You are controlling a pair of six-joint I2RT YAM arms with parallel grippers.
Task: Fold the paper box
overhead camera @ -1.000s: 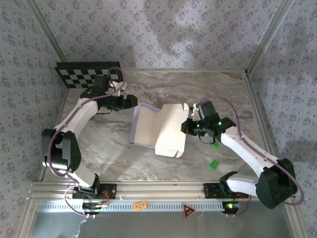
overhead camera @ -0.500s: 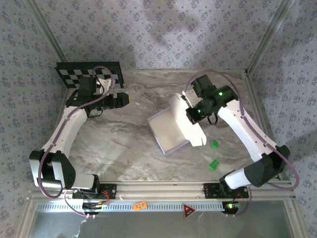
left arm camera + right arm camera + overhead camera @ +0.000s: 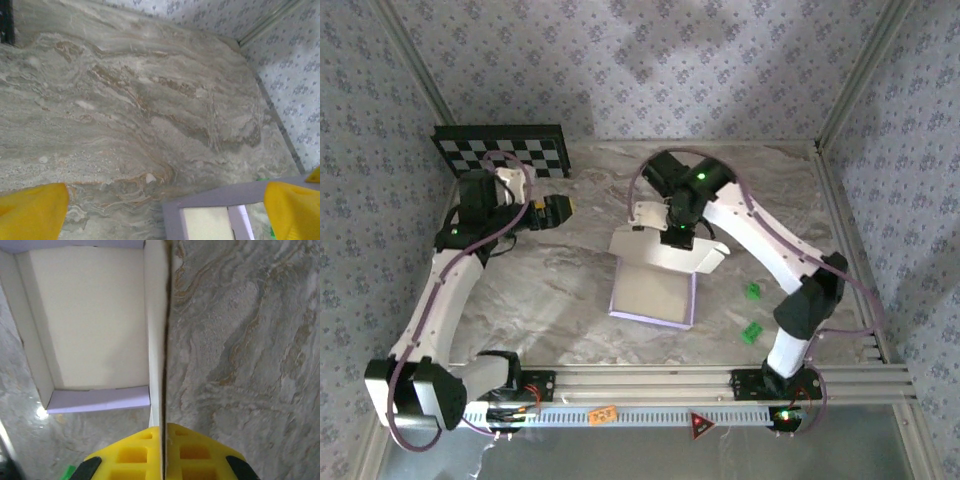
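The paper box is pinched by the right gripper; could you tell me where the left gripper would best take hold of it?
Probably the left side wall of the paper box, approached from above on the left gripper's side: it is thin upright card that open jaws can straddle, clear of the panel the right gripper clamps.

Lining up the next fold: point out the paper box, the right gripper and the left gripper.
paper box (image 3: 653,292), top view, inner floor of the tray.
right gripper (image 3: 163,430), right wrist view, fingertips pinching its upright panel's edge.
left gripper (image 3: 563,208), top view, yellow fingertips.
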